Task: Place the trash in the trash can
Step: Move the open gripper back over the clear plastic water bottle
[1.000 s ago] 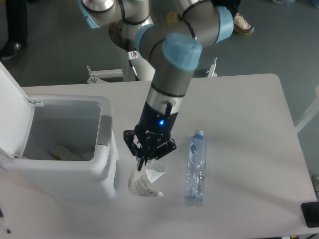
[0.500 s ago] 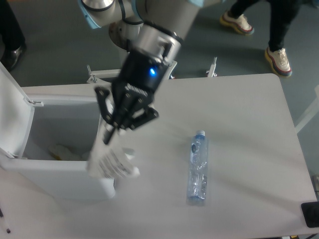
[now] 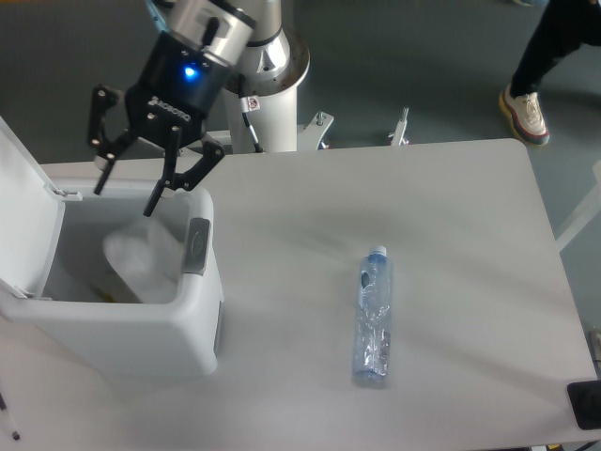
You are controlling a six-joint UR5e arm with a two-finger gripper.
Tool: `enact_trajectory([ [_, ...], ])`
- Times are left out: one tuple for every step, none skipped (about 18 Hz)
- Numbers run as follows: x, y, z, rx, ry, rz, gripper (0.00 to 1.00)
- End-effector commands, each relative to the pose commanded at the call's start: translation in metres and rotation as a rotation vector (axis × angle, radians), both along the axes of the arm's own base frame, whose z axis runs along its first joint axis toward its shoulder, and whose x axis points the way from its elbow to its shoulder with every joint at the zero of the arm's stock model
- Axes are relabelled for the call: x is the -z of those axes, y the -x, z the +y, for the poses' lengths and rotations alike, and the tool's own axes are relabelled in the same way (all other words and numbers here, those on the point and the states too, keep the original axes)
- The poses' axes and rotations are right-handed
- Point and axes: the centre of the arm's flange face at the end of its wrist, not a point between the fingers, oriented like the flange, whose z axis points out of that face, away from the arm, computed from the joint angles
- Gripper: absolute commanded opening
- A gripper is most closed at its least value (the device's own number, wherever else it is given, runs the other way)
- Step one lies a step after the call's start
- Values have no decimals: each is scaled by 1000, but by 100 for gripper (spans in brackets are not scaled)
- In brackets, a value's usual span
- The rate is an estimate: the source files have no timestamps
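Fingers (image 3: 105, 178) of the gripper (image 3: 126, 202) are spread wide and hold nothing, poised over the open mouth of the trash can (image 3: 188, 329), whose lid (image 3: 17, 197) stands tilted back at the left. Inside the bin, just under the fingertips, a blurred pale wrapper (image 3: 141, 263) shows against the inner wall; whether it is in the air or already at rest cannot be told. The water bottle (image 3: 373, 315) lies on its side on the table (image 3: 451, 216), well apart from the bin, cap toward the far edge. By this reading at least two pieces of trash are in and the bottle remains. Risks from here: the wrapper is light and crumpled, so it may cling to a finger or catch on the rim rather than settle; the raised lid could be knocked shut if the arm swings toward it; the bottle, round and smooth, may roll or slip away when pinched, and its thin wall may buckle under a firm squeeze. Materials: the bin is white moulded plastic, boxy with rounded corners, with a grey rectangular tab (image 3: 196, 246) on the side facing the bottle; the bottle is clear, ribbed plastic with a blue cap; the tabletop is flat, matte and pale.
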Motion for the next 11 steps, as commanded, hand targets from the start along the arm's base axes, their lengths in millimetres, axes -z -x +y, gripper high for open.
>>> enact_trajectory([
  [6,18,-1,-34,10,-14,100],
  [11,53,-11,-116,24,-34,100],
  [24,87,-19,-195,51,-58,100],
  [38,114,-21,-242,88,-59,100],
  [55,140,-23,-293,135,-41,100],
  [70,174,-30,-361,194,-7,100],
  [92,203,-27,-398,262,24,100],
  [112,227,-22,-419,322,53,100],
  [123,245,-17,-434,364,80,100],
  [141,258,-12,-448,405,88,100],
  [157,267,-10,-449,440,98,100],
])
